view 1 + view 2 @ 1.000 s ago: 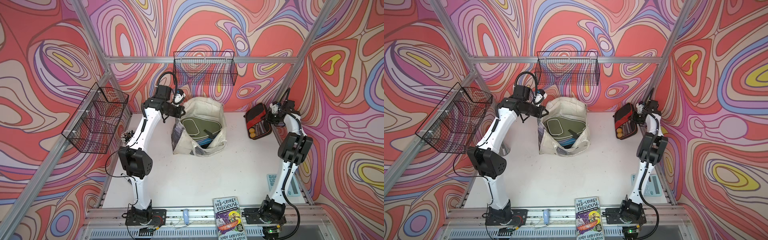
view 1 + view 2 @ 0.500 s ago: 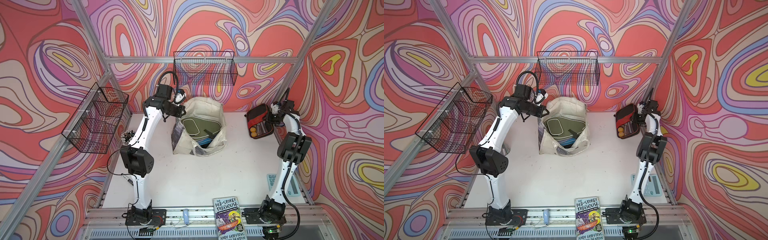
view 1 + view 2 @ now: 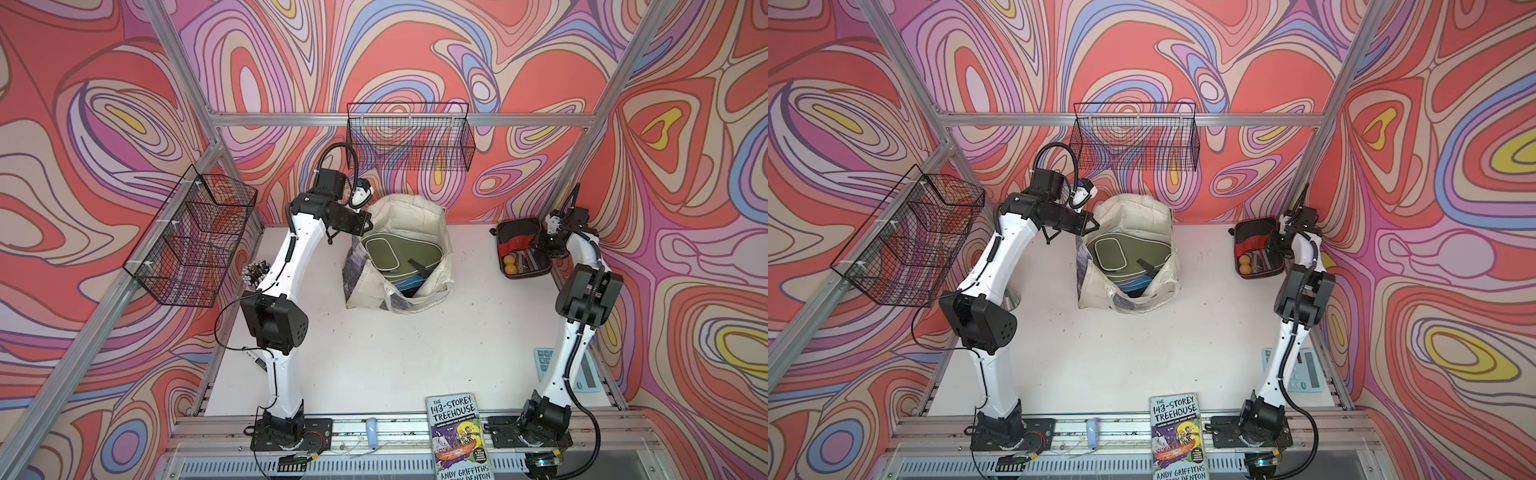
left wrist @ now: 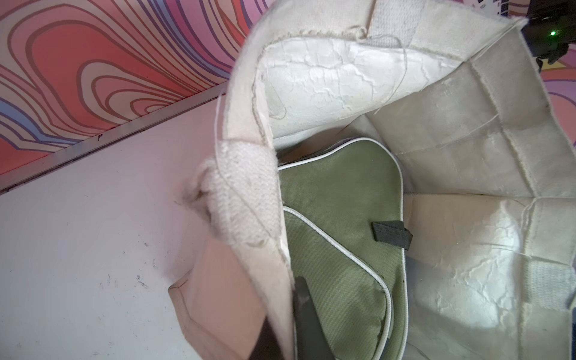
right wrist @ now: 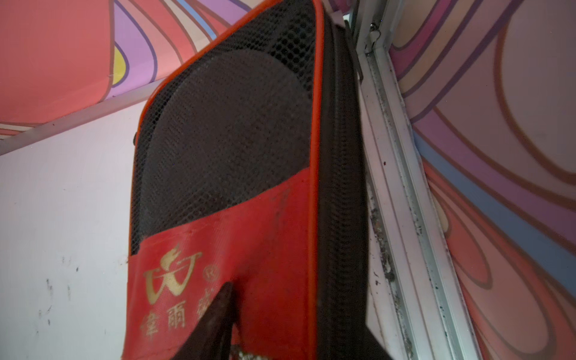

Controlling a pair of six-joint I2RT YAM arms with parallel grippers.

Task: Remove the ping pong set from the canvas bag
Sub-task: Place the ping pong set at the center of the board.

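Observation:
The canvas bag [image 3: 419, 216] [image 3: 1142, 214] stands open at the back middle of the table. Inside it lies an olive pouch, over something blue. My left gripper [image 3: 365, 221] [image 4: 285, 327] is shut on the bag's left rim [image 4: 249, 202]. A black-edged case [image 3: 521, 249] [image 5: 237, 156] with red panel and orange balls [image 3: 513, 264] lies shut at the back right. My right gripper [image 3: 540, 246] [image 5: 296, 336] is open, its fingers apart either side of the case's wall.
Black wire baskets hang on the left wall [image 3: 191, 237] and back wall [image 3: 409, 137]. A paperback book [image 3: 457, 436] lies at the front edge, a pale blue calculator [image 3: 582, 370] by the right arm's base. An aluminium rail [image 5: 402, 187] runs right beside the case.
The right gripper's jaws have parted and the case has settled a little lower onto the table. The left gripper keeps its hold on the bag rim; its elbow shifted slightly.

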